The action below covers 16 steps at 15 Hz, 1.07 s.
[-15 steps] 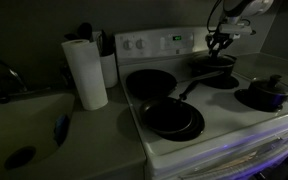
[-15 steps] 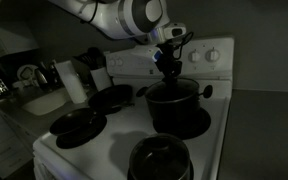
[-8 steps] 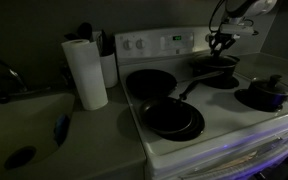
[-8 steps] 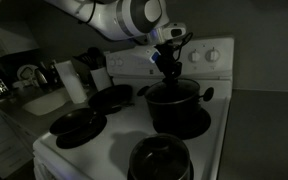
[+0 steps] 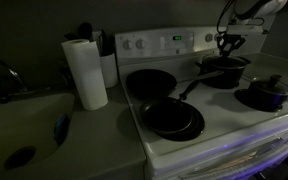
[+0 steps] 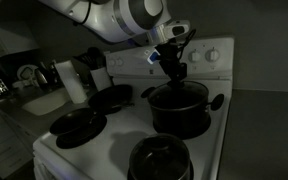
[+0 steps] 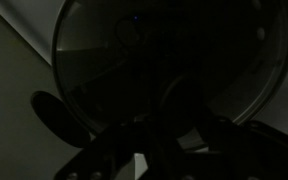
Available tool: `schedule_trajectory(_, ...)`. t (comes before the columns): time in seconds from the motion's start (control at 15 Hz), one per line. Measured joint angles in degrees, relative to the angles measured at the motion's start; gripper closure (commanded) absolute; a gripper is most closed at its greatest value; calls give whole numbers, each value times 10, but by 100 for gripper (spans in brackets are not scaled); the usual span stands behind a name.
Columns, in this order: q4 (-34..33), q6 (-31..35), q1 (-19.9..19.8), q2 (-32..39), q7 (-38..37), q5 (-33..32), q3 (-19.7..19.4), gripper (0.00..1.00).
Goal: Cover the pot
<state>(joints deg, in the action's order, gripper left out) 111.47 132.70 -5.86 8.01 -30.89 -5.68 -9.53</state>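
My tool point(image 6: 174, 68) hangs directly over the black pot point(image 6: 179, 106), which sits at the rear of the stovetop point(image 5: 219, 120), close to the control panel point(image 5: 169, 42). I judge the coming move to be letting go of the lid and rising. It's too dark to see clearly how the tool is clenched. In the wrist view a round glassy rim point(image 7: 174, 60) fills the frame beneath it.

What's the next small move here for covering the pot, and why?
Probably open the gripper to release the lid, then lift away. It hangs close above the pot, and the wrist view shows a shiny-rimmed round disc, likely the lid, just below it. That disc looks seated, but the pictures are dark, so go slowly.
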Motion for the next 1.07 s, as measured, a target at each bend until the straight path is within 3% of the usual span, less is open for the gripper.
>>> schedule_trajectory(0.2,7,0,-1,-5,0,1,-2,87)
schedule_trajectory(0.27,7,1,-1,-5,1,4,-2,73)
schedule_trajectory(0.33,7,1,-2,-5,5,8,-2,37)
schedule_trajectory(0.4,7,1,-3,-5,10,13,-2,36)
schedule_trajectory(0.73,11,-3,0,-5,43,49,3,2)
schedule_trajectory(1.07,3,-48,12,-21,39,38,10,0)
